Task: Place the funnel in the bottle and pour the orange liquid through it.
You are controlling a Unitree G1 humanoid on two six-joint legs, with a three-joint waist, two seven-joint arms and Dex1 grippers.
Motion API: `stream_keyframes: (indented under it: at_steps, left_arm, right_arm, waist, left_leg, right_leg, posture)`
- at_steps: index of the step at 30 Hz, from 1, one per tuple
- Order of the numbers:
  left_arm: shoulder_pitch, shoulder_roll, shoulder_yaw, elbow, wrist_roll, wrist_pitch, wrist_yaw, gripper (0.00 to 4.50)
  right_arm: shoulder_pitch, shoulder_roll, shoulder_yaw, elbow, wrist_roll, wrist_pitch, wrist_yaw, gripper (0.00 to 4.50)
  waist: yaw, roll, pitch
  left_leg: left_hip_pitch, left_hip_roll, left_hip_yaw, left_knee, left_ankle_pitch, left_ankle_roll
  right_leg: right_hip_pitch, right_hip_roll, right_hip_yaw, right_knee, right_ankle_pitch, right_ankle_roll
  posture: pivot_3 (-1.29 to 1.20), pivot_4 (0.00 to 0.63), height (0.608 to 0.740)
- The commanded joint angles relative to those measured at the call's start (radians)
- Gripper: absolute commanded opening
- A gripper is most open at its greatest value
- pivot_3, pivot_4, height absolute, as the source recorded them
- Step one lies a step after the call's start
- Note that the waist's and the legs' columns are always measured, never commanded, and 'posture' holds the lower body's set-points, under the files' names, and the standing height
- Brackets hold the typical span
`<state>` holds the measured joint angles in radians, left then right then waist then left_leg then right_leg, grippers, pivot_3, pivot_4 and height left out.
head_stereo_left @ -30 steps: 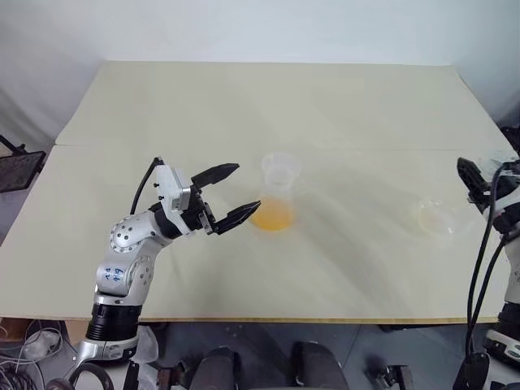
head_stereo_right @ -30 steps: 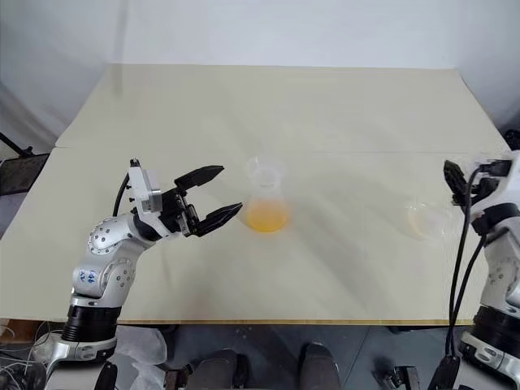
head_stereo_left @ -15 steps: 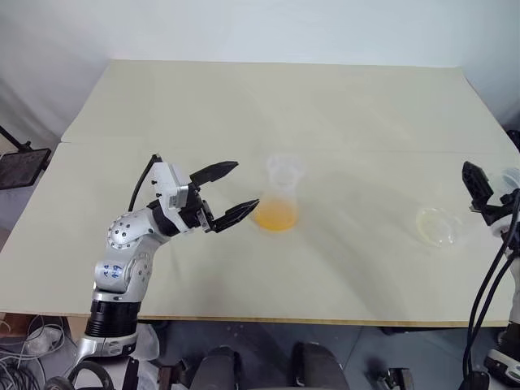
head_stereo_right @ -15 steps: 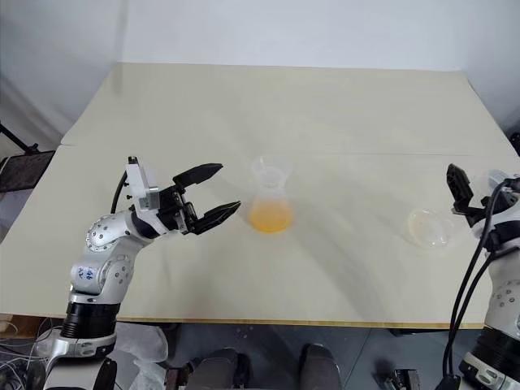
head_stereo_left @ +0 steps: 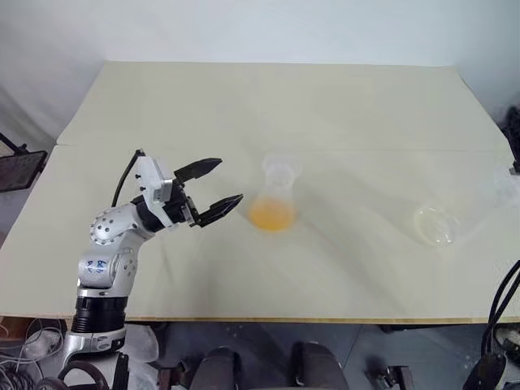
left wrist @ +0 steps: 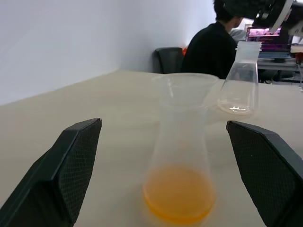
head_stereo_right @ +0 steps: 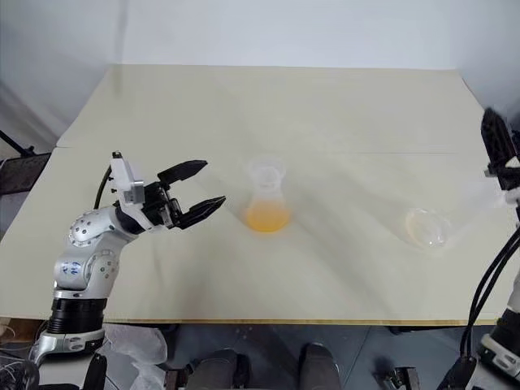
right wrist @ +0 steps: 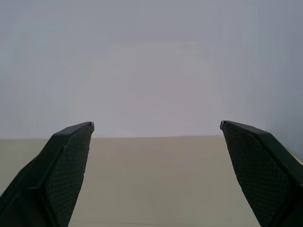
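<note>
**Orange liquid already in the bottle, funnel seated**

At frame centre, the bottle (head_stereo_left: 275,199) stands upright on the desk (head_stereo_left: 244,106), the funnel (left wrist: 184,86) in its neck and the orange liquid (head_stereo_left: 271,215) pooled at its base. The left gripper (head_stereo_left: 210,189) hovers just beside it, jaws wide and empty. The right gripper (head_stereo_right: 497,146), also wide, is at right edge, above an emptied flask (head_stereo_left: 443,223). Light, slick, easily tipped plastic: best held low on the body. Nothing blocks access.

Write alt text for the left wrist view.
A clear flask-shaped bottle stands on a pale table between the open left gripper's two black fingers, with a clear funnel in its neck and orange liquid pooled in its base. Behind it stands a second clear flask, and a seated person in black.
</note>
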<state>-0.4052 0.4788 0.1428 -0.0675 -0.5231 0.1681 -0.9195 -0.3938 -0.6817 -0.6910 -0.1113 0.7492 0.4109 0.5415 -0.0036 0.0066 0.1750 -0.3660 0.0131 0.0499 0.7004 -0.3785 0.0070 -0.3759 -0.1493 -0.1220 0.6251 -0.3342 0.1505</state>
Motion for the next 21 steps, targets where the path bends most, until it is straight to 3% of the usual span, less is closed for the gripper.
stream_keyframes:
  at_steps: [1,7,13,16,21]
  left_arm:
    - [0.025,0.037,0.029,-0.031,-0.020,0.004,-0.023,4.50]
    - [0.092,0.155,0.034,-0.036,-0.008,0.035,-0.097,4.50]
    - [0.144,0.205,0.066,-0.055,0.002,0.021,-0.100,4.50]
    - [0.190,0.215,0.075,-0.056,0.040,-0.025,-0.093,4.50]
    - [0.248,0.223,0.107,-0.076,0.018,-0.011,-0.093,4.50]
  right_arm:
    - [-0.033,-0.061,0.053,-0.029,0.040,0.011,0.104,4.48]
    - [0.046,-0.168,0.263,-0.076,-0.045,-0.029,0.371,4.48]
    - [0.175,-0.138,0.324,-0.088,-0.052,-0.151,0.592,4.48]
    - [0.297,-0.157,0.374,-0.050,-0.144,-0.257,0.715,4.48]
    - [0.345,-0.119,0.359,-0.006,-0.176,-0.336,0.716,4.48]
  waist:
    - [0.001,0.000,0.000]
    - [0.005,0.000,0.000]
    - [0.008,-0.001,0.000]
    - [0.008,-0.001,0.000]
    - [0.007,-0.002,0.001]
  left_leg:
    - [0.000,0.000,0.000,0.000,0.000,0.000]
    - [-0.001,0.000,-0.002,-0.001,0.000,0.000]
    - [-0.002,-0.001,-0.003,0.000,0.000,0.000]
    - [-0.002,0.000,-0.004,0.000,0.000,0.000]
    - [-0.001,0.000,-0.004,0.001,0.000,0.000]
  right_leg:
    - [0.000,0.000,0.000,0.000,0.000,0.000]
    - [0.000,0.000,-0.002,-0.001,0.000,0.000]
    - [0.001,0.000,-0.003,-0.002,0.000,0.000]
    - [0.001,0.000,-0.004,-0.002,0.000,0.000]
    - [0.002,-0.001,-0.003,-0.003,0.000,0.000]
  posture:
    - [0.00,0.150,0.740]
    - [0.00,0.150,0.740]
    - [0.00,0.150,0.740]
    - [0.00,0.150,0.740]
    - [0.00,0.150,0.740]
